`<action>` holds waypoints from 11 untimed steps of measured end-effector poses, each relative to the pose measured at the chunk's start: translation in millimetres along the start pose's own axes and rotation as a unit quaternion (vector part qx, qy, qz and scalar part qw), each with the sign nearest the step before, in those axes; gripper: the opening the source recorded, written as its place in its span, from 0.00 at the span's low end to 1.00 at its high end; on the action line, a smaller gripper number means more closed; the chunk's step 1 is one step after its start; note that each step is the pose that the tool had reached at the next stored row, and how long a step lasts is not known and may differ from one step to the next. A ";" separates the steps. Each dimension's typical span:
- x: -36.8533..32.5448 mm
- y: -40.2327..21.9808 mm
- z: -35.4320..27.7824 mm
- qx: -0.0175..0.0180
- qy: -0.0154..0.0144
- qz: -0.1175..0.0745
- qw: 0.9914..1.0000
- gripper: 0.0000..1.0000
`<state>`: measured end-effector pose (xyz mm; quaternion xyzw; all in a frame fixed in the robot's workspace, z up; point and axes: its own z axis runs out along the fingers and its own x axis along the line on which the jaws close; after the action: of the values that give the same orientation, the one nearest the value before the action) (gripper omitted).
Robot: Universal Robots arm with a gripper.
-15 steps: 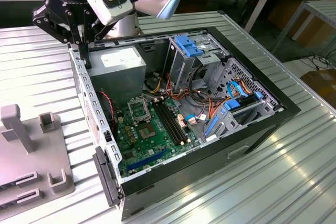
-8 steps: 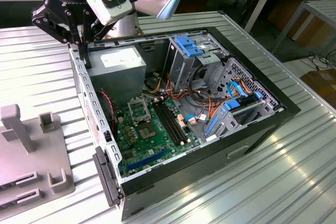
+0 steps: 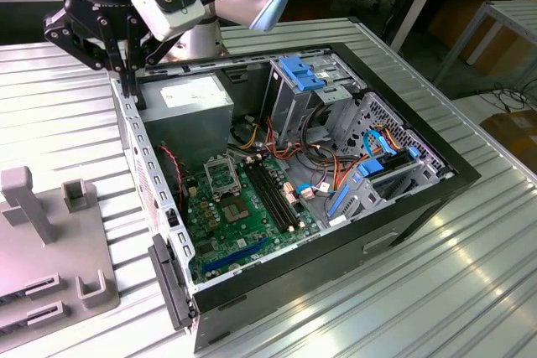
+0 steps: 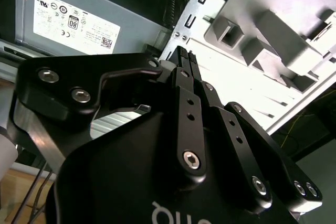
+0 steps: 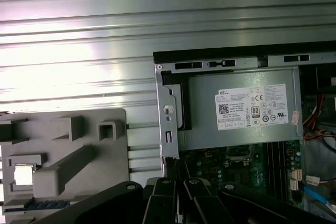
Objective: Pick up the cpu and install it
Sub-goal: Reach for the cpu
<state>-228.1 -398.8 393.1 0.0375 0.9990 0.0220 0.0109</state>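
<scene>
The cpu (image 5: 23,176) is a small bright square lying in a recess of the grey fixture (image 5: 63,161), outside the computer case. My gripper (image 3: 130,90) hangs above the case's back corner beside the power supply (image 3: 189,106), apart from the cpu. Its black fingers (image 4: 184,77) lie close together, shut, with nothing visible between them; the gripper (image 5: 180,174) also shows in the first wrist view. The metal-framed socket (image 3: 220,175) sits on the green motherboard (image 3: 243,224) inside the open case.
The open case (image 3: 419,199) lies on a ribbed metal table (image 3: 470,291). Inside are drive cages with blue latches (image 3: 302,73), coloured cables (image 3: 327,165) and memory slots (image 3: 273,194). The grey fixture (image 3: 50,241) stands on the exterior view's left.
</scene>
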 end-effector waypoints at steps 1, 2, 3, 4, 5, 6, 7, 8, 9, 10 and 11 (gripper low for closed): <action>0.5 -0.1 0.0 0.000 0.000 0.000 1.000 0.15; 1.3 -0.1 -0.1 0.000 0.000 0.000 1.000 0.15; 1.9 -0.1 0.0 0.000 0.000 0.000 1.000 0.15; 2.6 -0.2 -0.1 0.000 0.000 0.000 1.000 0.15; 3.2 -0.2 -0.1 0.000 0.000 0.000 1.000 0.15; 3.7 -0.3 -0.1 0.000 0.000 0.000 1.000 0.15; 4.3 -0.3 -0.1 0.000 0.000 0.000 1.000 0.15; 5.0 -0.4 -0.1 0.000 0.000 0.000 1.000 0.15; 5.5 -0.4 -0.1 0.000 0.000 0.000 1.000 0.15; 6.1 -0.5 -0.2 0.000 0.000 0.000 1.000 0.15; 7.1 -0.5 -0.2 0.000 0.000 0.000 1.000 0.15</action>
<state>-235.2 -398.8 393.1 0.0375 0.9990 0.0220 0.0109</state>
